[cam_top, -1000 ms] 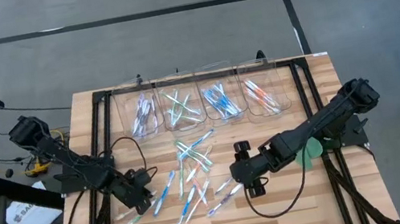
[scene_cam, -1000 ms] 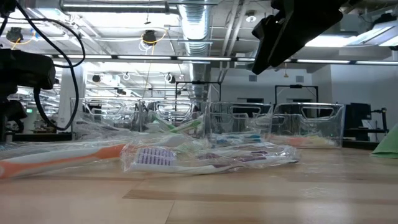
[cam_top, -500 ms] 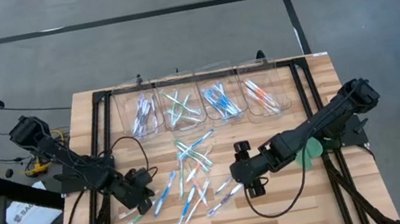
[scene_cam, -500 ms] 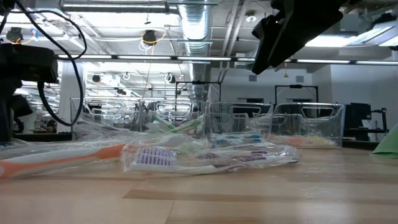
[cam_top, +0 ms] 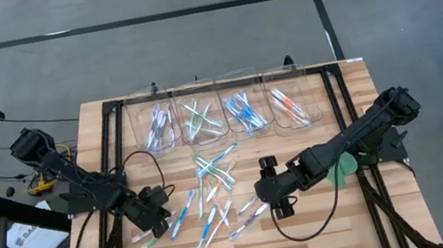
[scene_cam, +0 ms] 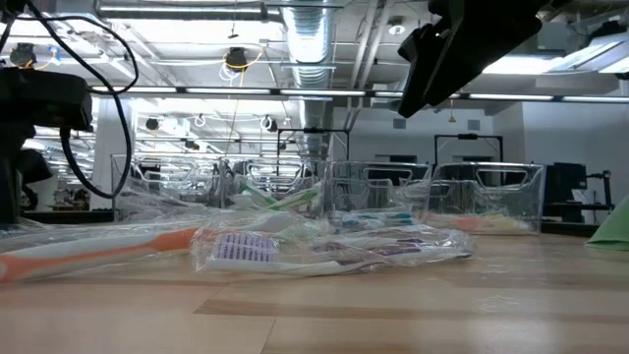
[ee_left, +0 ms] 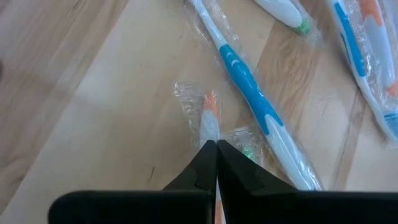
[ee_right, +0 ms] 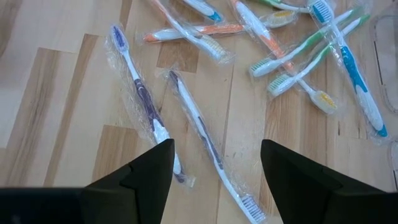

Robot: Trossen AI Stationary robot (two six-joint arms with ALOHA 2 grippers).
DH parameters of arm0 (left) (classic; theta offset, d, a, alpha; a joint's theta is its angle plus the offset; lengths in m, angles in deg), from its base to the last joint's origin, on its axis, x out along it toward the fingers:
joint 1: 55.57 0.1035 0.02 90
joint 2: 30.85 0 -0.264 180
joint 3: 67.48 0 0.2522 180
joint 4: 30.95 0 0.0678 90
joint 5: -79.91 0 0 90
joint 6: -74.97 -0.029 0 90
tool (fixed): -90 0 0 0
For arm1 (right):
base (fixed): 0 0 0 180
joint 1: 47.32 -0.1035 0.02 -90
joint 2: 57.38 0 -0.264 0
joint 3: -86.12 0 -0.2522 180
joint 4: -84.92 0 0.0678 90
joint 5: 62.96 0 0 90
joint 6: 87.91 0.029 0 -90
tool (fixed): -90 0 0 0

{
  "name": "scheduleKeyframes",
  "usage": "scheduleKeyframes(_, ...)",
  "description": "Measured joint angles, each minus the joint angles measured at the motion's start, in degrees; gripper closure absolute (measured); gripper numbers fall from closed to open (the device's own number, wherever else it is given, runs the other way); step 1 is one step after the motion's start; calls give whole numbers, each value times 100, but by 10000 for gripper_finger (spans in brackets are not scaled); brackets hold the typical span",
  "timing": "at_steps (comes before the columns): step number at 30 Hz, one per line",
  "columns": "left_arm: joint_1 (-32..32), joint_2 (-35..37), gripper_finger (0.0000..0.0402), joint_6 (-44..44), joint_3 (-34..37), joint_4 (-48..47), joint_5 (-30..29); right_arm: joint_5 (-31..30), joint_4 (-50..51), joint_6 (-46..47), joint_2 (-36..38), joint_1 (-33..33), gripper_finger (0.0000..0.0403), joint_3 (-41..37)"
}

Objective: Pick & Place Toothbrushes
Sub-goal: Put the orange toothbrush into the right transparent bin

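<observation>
The left gripper (ee_left: 216, 146) is squeezing its two dark fingers (ee_left: 199, 168) tight together, and they are pinching the end of an orange-tipped toothbrush (ee_left: 210, 118) in a clear wrapper. That brush is being lifted off the wooden table (ee_left: 93, 93), just beside a blue toothbrush (ee_left: 258, 106) that is resting at a slant. From above, the left gripper (cam_top: 154, 218) is sitting low at the left edge of the loose pile of toothbrushes (cam_top: 212, 199) in the middle of the table.

The right gripper (ee_right: 214, 165) is holding its fingers (ee_right: 146, 168) wide apart with nothing between them. It is hanging over two purple toothbrushes (ee_right: 140, 102) in wrappers, and more brushes with green, orange and blue marks are lying a bit farther off. From above, the right gripper (cam_top: 270, 190) is staying at the right edge of the pile.

Four clear bins (cam_top: 233, 113) are standing in a row at the far side of the table, each with brushes inside: purple, green, blue and orange ones. A flat green disc (cam_top: 340, 170) is peeking out beside the right arm.

In the low view, an orange brush (scene_cam: 98, 251) and a purple brush (scene_cam: 246, 251) are lying closest on the wood.
</observation>
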Motion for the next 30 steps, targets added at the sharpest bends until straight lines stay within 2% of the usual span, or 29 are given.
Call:
scheduleKeyframes(13, 51, 308, 401, -358, -403, -574, -107, 0, -41, -2, 0, 0, 168, 0)
scheduleKeyframes(22, 51, 713, 400, -1285, -837, -512, -1151, 2, -195, -155, 0, 0, 168, 1)
scheduleKeyframes(26, 51, 985, 400, -2187, -932, 46, -1788, 2, -408, -321, 0, 0, 168, 1)
scheduleKeyframes(30, 60, 1085, 400, -4332, -936, 1947, -2063, 2, -1259, -895, 0, 10, 168, -1)
